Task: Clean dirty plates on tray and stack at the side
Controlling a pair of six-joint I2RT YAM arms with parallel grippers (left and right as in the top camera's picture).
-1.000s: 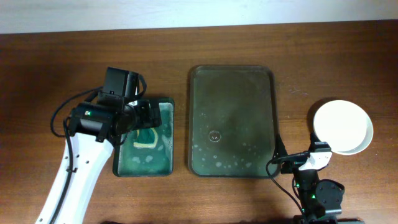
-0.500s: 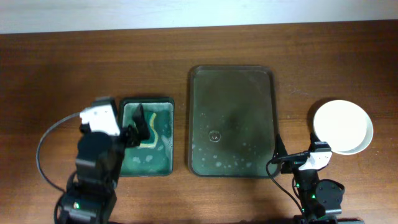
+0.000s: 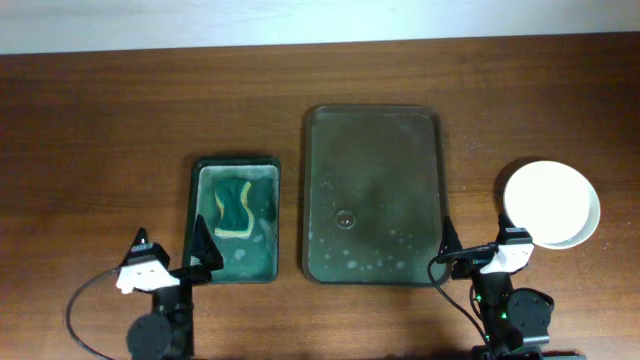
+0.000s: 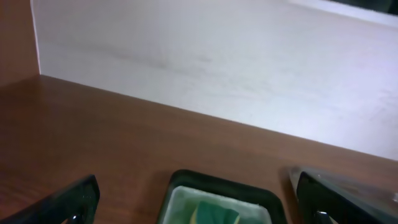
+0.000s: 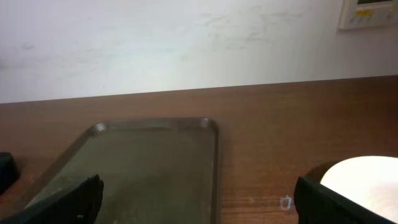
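Near edge, left part: left gripper [image 4: 193, 186] seen, jaws held wide apart. Near edge toward right corner: right gripper [image 5: 198, 186], jaws likewise spread. Farther in: sponge [image 3: 233, 205] laid in basin [image 3: 235, 159], left of tray [image 3: 372, 160]; tray set mid-bench, droplets seen. Plates [image 3: 552, 203] stacked by right edge, off tray; count not discernible.

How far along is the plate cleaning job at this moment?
Nearly or fully done, it seems. Done: the tray carries no plates, only wet spots, and the white plates sit stacked on the table to its right; their number is unclear. In hand: nothing; the left claw and the right claw are open and empty, and the sponge lies in the green basin. Left: nothing visible.
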